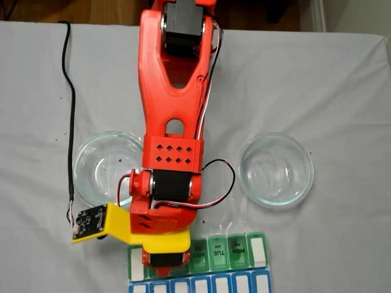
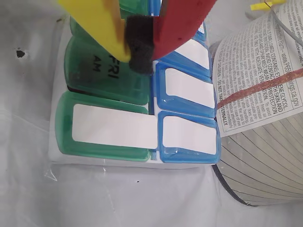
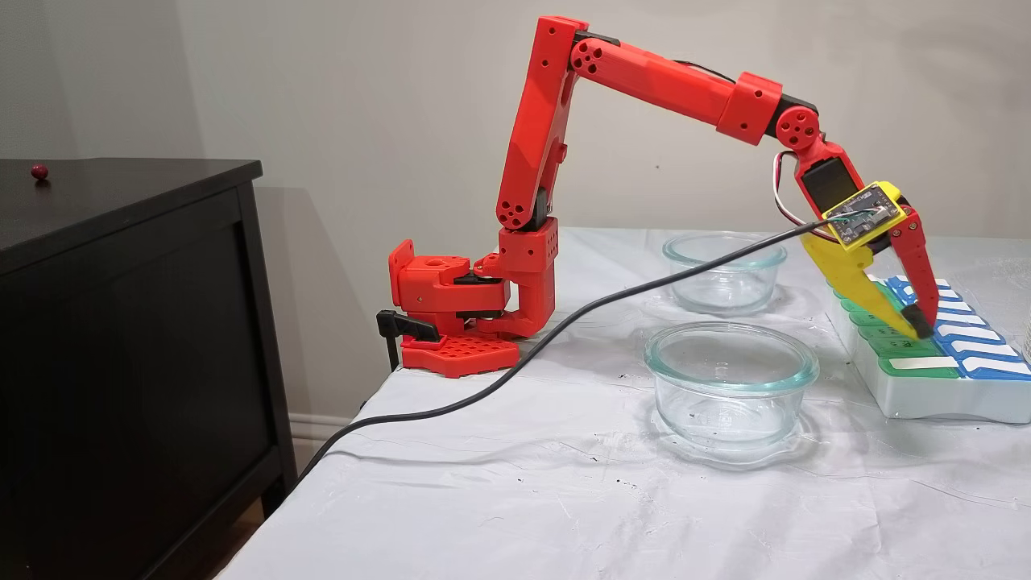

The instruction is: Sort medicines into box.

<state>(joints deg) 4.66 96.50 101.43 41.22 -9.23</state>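
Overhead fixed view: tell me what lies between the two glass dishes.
In the fixed view from above, the red arm crosses between the left dish and the right dish, over white cloth; no balls visible there.

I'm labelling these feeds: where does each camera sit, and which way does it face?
Fixed view above: looks straight down on the arm, dishes and pill organizer.
Wrist view: rides the gripper, looking down at the organizer's lids.
Fixed view beside the table: looks across at the whole arm.
All share the organizer.
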